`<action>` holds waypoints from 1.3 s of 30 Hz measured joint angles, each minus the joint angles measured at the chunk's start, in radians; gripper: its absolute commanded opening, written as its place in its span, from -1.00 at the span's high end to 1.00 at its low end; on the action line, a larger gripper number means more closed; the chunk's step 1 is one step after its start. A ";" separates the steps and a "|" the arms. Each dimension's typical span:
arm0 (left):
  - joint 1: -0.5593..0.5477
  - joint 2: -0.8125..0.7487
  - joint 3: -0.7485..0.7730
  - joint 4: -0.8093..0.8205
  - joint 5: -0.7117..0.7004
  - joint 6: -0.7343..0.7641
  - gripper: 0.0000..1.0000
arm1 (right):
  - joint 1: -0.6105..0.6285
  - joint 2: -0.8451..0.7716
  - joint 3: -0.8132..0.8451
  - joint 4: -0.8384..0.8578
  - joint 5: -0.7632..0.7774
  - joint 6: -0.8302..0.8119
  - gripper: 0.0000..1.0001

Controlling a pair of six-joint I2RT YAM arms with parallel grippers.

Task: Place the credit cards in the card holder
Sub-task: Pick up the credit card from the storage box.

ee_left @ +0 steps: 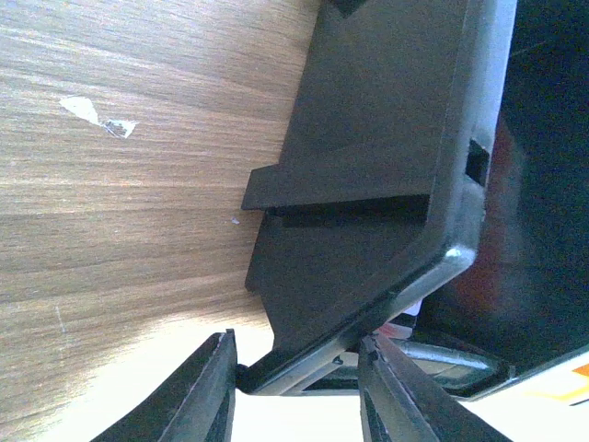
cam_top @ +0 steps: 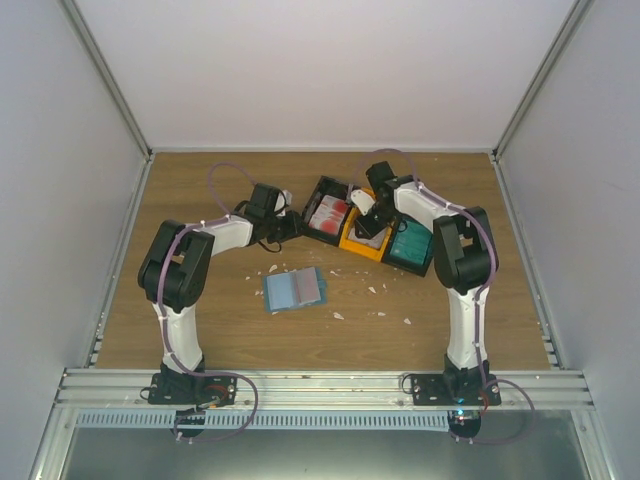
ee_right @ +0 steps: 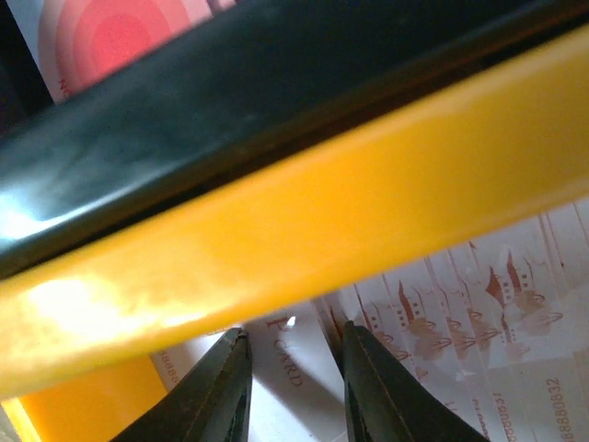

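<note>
**Card pick may slip or double**

The tray [ee_left: 368, 138] rim is pinched by the left gripper [ee_left: 296, 343]. The right gripper [ee_right: 293, 333] is set narrow over fanned pale credit cards [ee_right: 460, 313]; a grip cannot be told. Several could be dragged out. The card holder [cam_top: 295, 289] lies nearer, well apart.

We see the blue card holder [cam_top: 295, 289] lying flat and slightly askew on the table [cam_top: 450, 330], apart from the tray [cam_top: 358, 250]. The tray's three compartments hold stacks: red-blotched white cards [cam_top: 330, 213] on the left, pale printed cards [ee_right: 442, 313] in the orange middle, and teal cards [cam_top: 408, 243] on the right.
</note>
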 measured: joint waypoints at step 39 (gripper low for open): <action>0.001 0.012 0.013 0.002 0.014 0.001 0.23 | -0.007 -0.108 -0.083 -0.070 -0.177 -0.040 0.89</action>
